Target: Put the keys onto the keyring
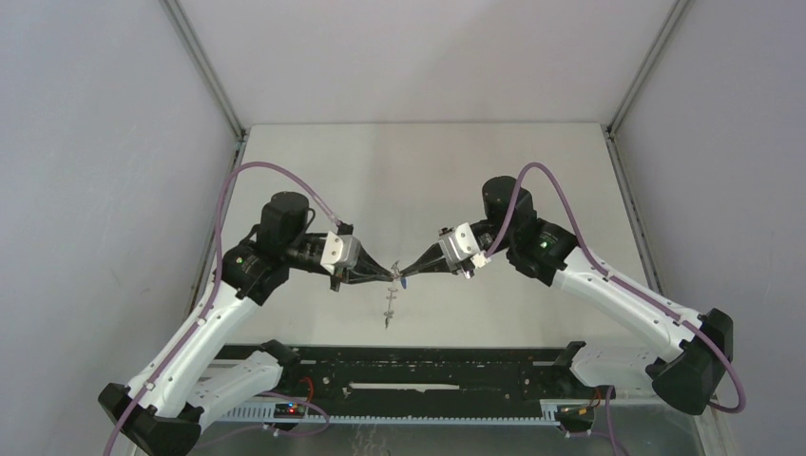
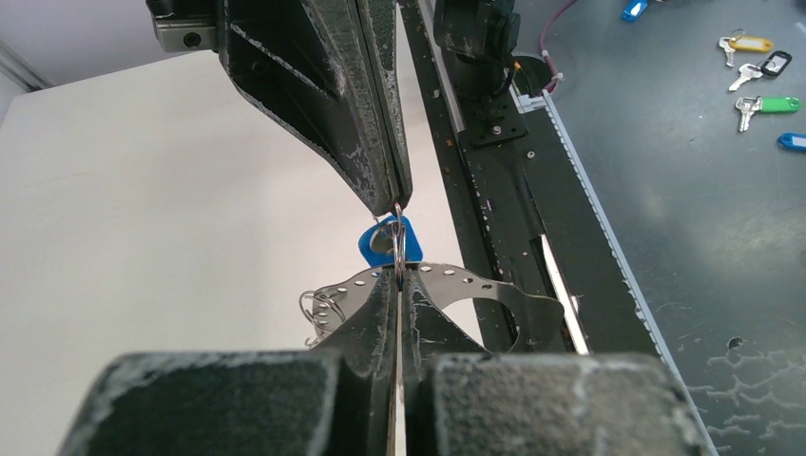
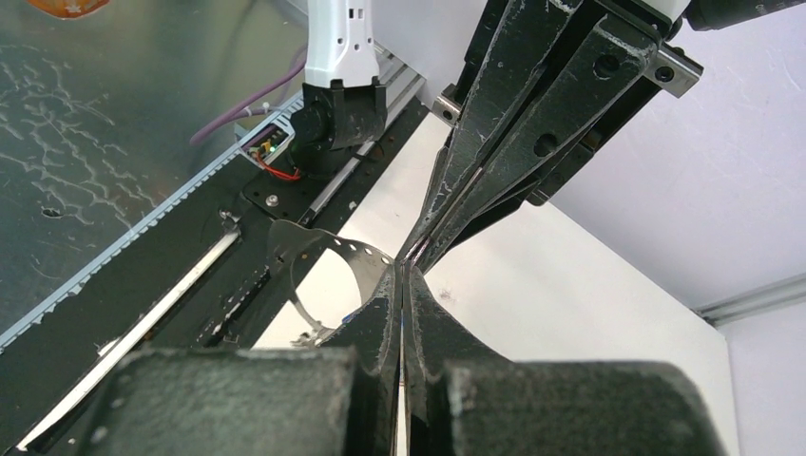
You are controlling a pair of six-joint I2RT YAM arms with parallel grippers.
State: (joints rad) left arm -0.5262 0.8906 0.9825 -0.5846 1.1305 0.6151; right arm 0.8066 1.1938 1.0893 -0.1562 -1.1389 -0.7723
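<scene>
Midair, left gripper (image 1: 393, 276) clamped on keyring (image 1: 388, 309), right gripper (image 1: 409, 273) on blue key (image 2: 369, 249), tip to tip.

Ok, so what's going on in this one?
The two arms meet tip to tip above the table. The left pincer looks shut on the keyring, whose perforated band and small rings dangle below it. The right pincer looks shut on the blue key, held right against the keyring. Whether the key is on a ring yet cannot be told, and the black key is in view.
</scene>
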